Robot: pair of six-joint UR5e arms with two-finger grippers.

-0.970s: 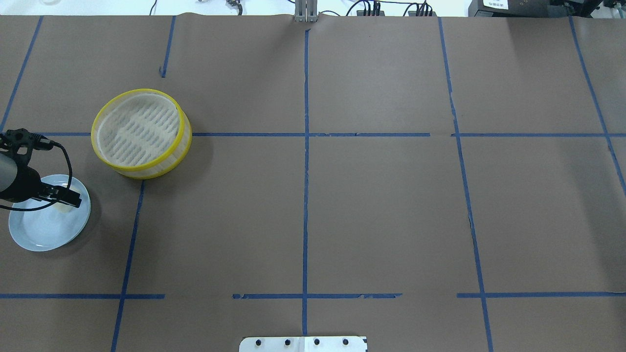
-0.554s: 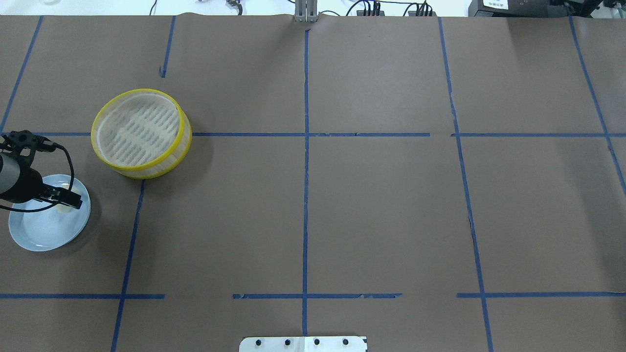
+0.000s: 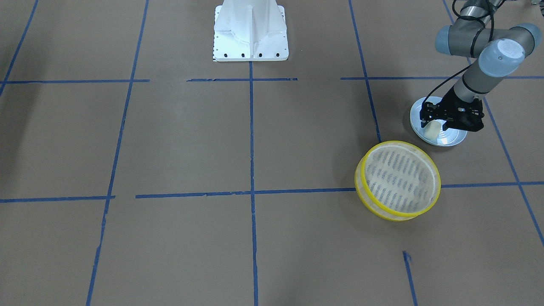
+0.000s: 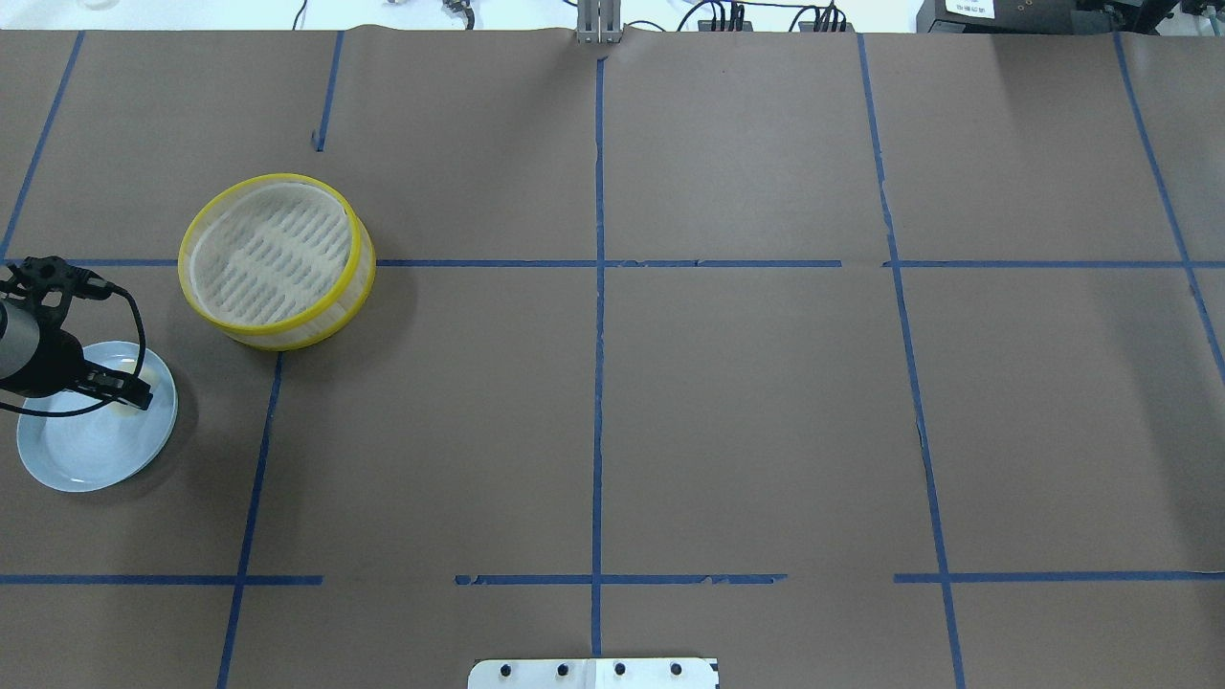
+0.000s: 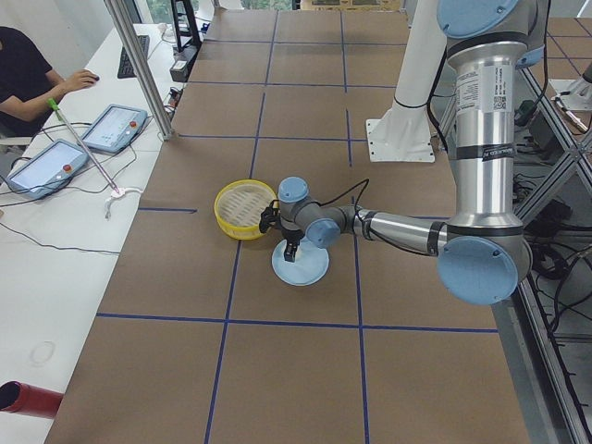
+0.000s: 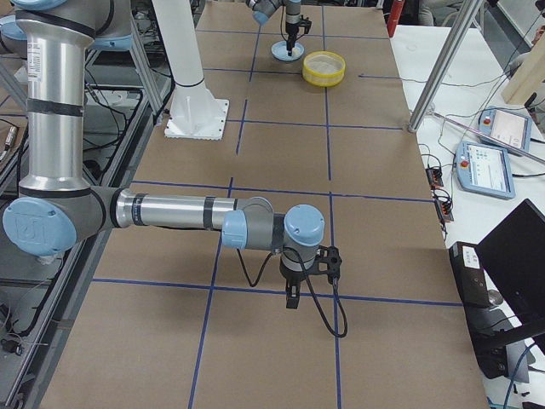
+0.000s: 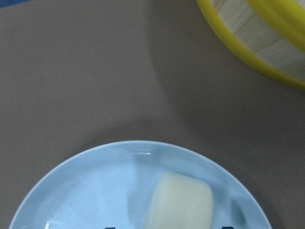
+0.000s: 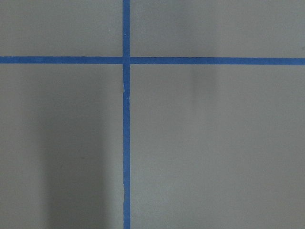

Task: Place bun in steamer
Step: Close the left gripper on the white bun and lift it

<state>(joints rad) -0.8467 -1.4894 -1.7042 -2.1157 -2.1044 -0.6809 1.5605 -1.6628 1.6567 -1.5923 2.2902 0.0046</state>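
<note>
Left arm: the left gripper (image 3: 434, 126) is lowered over the light blue plate (image 4: 77, 459) at the robot's left end of the desk (image 4: 746, 402). Its jaws stand apart, one on either side of the bun (image 7: 178, 200); the left wrist view shows a gap between each dark tip and the bun, so no grip is recorded. The bun rests on the plate, off centre, on the part of the plate nearer the steamer (image 4: 323, 316). In the overhead view the bun is largely covered by the gripper. The steamer sits flat on the desk, near the plate but not touching it, on the side farther from the robot; only its slotted pale floor shows within the yellow rim. Right arm: the right gripper (image 6: 292, 298) points down over the desk at the robot's right end, well apart from plate and steamer. Its wrist camera shows only brown paper and crossing blue tape lines (image 8: 126, 143); whether its jaws are wide or narrow cannot be told.
</note>
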